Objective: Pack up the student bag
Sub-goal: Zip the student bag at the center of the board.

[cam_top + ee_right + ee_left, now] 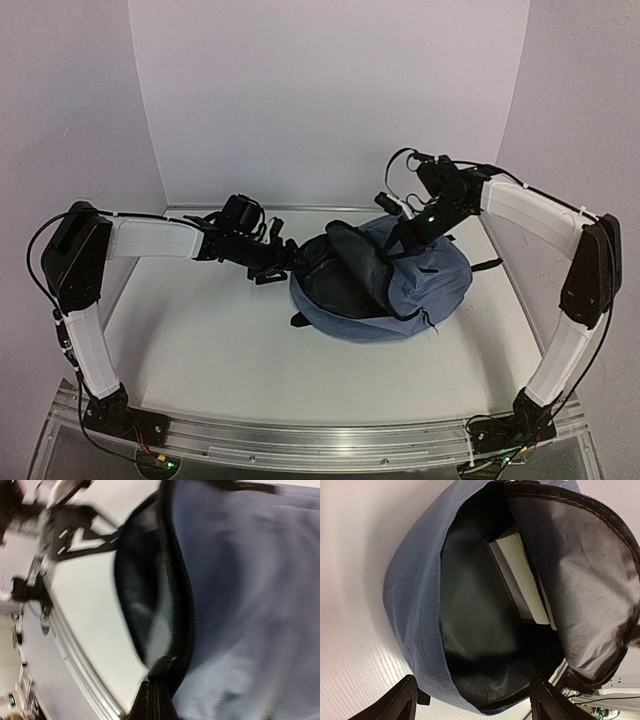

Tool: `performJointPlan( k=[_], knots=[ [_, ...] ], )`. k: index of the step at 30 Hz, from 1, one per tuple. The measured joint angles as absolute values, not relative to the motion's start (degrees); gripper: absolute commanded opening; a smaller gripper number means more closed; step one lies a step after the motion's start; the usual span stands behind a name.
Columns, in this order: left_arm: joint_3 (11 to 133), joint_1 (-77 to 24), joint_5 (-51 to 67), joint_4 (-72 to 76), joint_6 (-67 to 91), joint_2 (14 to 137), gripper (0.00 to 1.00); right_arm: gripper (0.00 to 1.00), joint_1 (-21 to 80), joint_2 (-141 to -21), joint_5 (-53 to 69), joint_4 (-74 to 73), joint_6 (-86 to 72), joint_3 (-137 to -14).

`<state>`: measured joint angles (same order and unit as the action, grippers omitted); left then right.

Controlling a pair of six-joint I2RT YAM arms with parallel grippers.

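Two arms meet at one student bag (425, 285), which lies on its back on the white table (200, 330), right of centre and nearer the far wall than the metal rail (320, 435) along the near edge. Its main mouth gapes toward the left arm, and the black-lined flap is folded up and over to the right.

The left gripper (275, 265) sits at the bag's left rim with its jaws spread wide and nothing between them. From its wrist camera the two dark fingers (402, 700) stand at the bottom corners, one just outside the blue outer wall, the other over the lining by the flap. Between them the opening runs deep and dark. One book (520, 575) stands on edge against the flap side of the interior, with pale page edges showing. The lining to its left is bare, and that is most of the cavity.

The right gripper (400, 240) reaches down to the zippered edge of the raised flap. Its wrist view is blurred. The jaws are closed tight, with the tips (152, 702) at the point where the black zipper (180, 595) comes down the blue cloth. Whether they pinch any fabric I cannot tell.

Much bare table lies to the left of the bag and in front of it, toward the rail. On the right, a black strap (487, 264) trails toward the table's edge.
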<state>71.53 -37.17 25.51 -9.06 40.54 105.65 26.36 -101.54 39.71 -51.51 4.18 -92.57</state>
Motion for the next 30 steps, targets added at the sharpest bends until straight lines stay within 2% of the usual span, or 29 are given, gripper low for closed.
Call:
performJointPlan(
  k=[1,5,7,9,12,15,18,21,23,25,30],
  knots=[
    [71.5,-37.1,25.4,-9.1,40.6,105.6,0.76,0.02,28.0,-101.3,40.1,-51.4,4.7,-91.9],
    [71.5,-36.7,25.3,-9.1,40.8,105.7,0.73,0.48,33.7,-101.0,41.6,-51.3,7.0,-88.8],
    [71.5,-36.5,25.3,-9.2,40.8,105.8,0.7,0.65,34.6,-101.1,42.2,-52.1,7.7,-88.2],
    [71.6,-36.3,25.0,-9.8,40.4,106.2,0.66,0.73,34.6,-100.9,42.2,-52.4,8.5,-88.2],
    [72.0,-36.2,24.5,-11.3,39.9,107.2,0.59,0.74,34.0,-100.0,41.5,-52.5,9.7,-88.2],
    [73.2,-36.2,23.8,-13.1,38.7,108.8,0.48,0.69,32.9,-98.3,39.1,-52.6,10.0,-88.7],
    [74.2,-36.2,23.8,-14.2,37.5,109.9,0.31,0.65,30.5,-97.2,34.1,-52.3,9.9,-90.0],
    [74.8,-36.2,23.9,-14.5,36.7,110.1,0.12,0.64,27.4,-97.2,29.2,-51.5,9.8,-90.4],
    [74.8,-36.4,24.0,-14.5,36.7,110.1,0.03,0.65,25.2,-97.4,26.7,-51.0,9.8,-90.3],
    [74.8,-36.9,24.0,-14.6,36.0,110.1,0.0,0.66,23.2,-97.7,25.0,-50.4,9.8,-90.3],
    [74.2,-39.1,23.7,-14.5,35.6,110.1,0.0,0.67,21.9,-98.4,23.2,-50.2,10.2,-91.0]
  ],
)
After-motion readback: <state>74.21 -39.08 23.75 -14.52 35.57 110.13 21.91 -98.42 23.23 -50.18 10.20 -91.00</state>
